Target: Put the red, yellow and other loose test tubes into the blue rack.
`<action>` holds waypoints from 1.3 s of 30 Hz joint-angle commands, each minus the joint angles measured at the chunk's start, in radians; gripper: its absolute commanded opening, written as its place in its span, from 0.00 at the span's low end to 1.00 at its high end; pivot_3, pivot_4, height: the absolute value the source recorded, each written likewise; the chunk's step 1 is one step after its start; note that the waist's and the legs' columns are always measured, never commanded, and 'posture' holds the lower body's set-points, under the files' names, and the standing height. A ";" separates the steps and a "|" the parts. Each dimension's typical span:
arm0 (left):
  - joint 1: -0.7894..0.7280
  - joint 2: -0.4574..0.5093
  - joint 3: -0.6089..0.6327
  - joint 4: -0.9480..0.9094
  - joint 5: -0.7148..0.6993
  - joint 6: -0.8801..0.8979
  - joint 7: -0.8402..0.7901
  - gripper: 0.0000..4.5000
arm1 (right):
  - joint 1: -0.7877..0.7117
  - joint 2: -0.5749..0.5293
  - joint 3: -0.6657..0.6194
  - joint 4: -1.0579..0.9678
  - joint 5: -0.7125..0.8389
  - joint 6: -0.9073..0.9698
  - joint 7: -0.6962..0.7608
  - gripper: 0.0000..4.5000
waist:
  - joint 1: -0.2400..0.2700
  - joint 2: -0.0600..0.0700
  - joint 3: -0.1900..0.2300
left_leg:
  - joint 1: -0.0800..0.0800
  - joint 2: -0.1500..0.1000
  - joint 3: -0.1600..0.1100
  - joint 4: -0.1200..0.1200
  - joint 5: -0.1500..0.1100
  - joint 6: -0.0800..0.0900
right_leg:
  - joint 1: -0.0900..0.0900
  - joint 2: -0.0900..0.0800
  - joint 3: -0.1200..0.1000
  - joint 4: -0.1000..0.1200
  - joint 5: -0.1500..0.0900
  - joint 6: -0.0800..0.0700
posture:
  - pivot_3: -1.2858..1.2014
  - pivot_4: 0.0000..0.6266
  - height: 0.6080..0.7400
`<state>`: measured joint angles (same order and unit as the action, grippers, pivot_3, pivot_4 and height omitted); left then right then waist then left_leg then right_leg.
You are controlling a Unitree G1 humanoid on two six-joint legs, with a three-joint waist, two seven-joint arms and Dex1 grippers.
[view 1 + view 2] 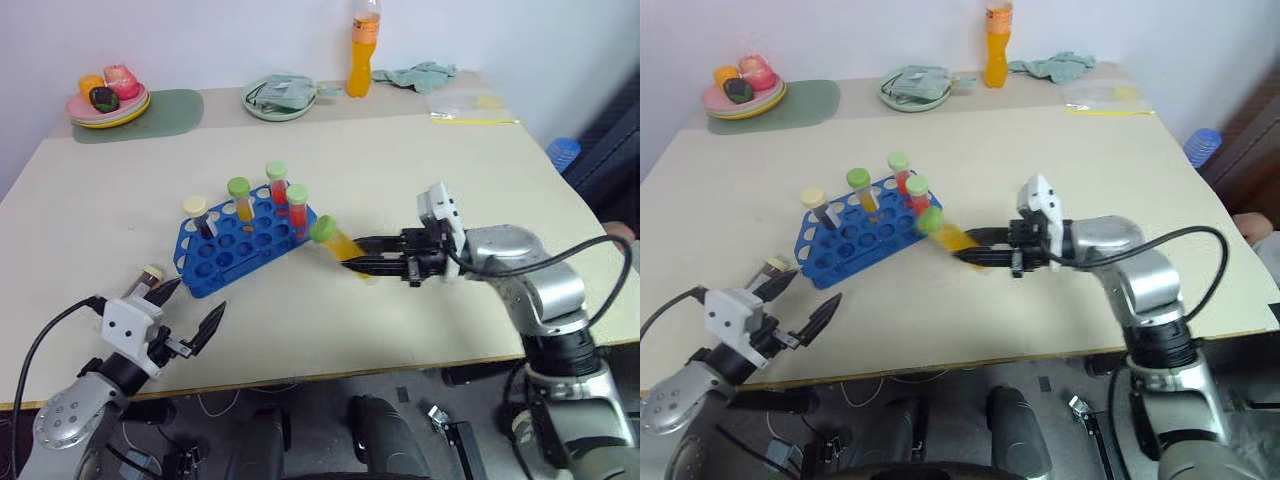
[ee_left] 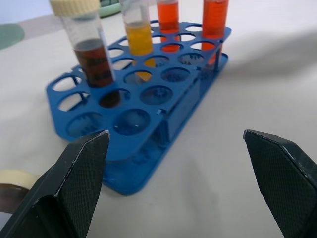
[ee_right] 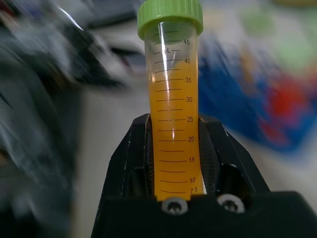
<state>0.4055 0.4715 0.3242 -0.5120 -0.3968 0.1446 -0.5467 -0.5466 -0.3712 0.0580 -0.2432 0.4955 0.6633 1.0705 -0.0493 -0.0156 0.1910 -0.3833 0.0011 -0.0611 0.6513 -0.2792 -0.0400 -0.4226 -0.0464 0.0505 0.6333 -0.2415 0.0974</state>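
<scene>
My right hand (image 1: 372, 254) is closed on the yellow tube (image 1: 338, 241), a tube with orange-yellow liquid and a green cap. It sits in the middle of the head picture, just right of the blue rack (image 1: 236, 244). The tube is tilted, its cap up and leaning toward the rack and close to the red tube (image 1: 297, 208) at the rack's right end. My left hand (image 1: 188, 311) is wide open and holds nothing; it hovers in the lower left of the frame, in front of the rack.

The first danger, I think, is the angle. The tube must stand upright before it goes into a hole, and if I turn the wrist too near the rack, the cap can knock the red tube or push the rack itself, which is light and stands free on the surface (image 1: 400, 160).

The second danger is the grip. My fingers hold only the lower part of the tube, so it may slip or swing when I tilt it.

One more loose tube with a cream cap (image 1: 147, 278) lies beside my left hand. If that hand moves carelessly, it can roll the tube off the near edge.
</scene>
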 commanded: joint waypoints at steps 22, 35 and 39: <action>0.028 -0.044 0.045 -0.151 -0.021 0.080 0.113 1.00 | -0.199 0.591 0.174 0.844 -0.358 -0.850 -0.574 0.19 | 0.002 -0.003 -0.002 | -0.002 0.001 -0.001 -0.003 0.002 -0.004 | -0.004 0.000 -0.001 0.002 0.001 -0.001 | 0.52 0.24 1.00; -0.016 -0.027 0.043 -0.216 -0.040 0.171 0.152 1.00 | -0.153 0.451 0.247 0.554 -0.288 -0.607 -0.359 0.19 | 0.004 -0.002 -0.001 | -0.001 0.001 -0.001 -0.004 0.002 -0.004 | -0.004 0.000 -0.001 0.003 0.001 -0.001 | 0.52 0.24 1.00; 0.002 -0.025 0.071 -0.218 -0.048 0.184 0.144 1.00 | -0.180 0.155 0.331 0.268 -0.304 -0.269 -0.141 0.19 | 0.017 -0.002 -0.001 | -0.003 -0.001 -0.002 -0.002 0.002 -0.004 | -0.003 -0.002 -0.002 0.001 0.001 -0.001 | 0.52 0.24 1.00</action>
<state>0.4024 0.4358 0.3630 -0.6929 -0.4272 0.3302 -0.4013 -0.7015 -0.1450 0.3716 0.1316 0.1901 0.2774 0.8371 -0.0324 -0.0175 0.1897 -0.3866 0.0002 -0.0635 0.6497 -0.2771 -0.0444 -0.4252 -0.0487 0.0487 0.6335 -0.2406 0.0959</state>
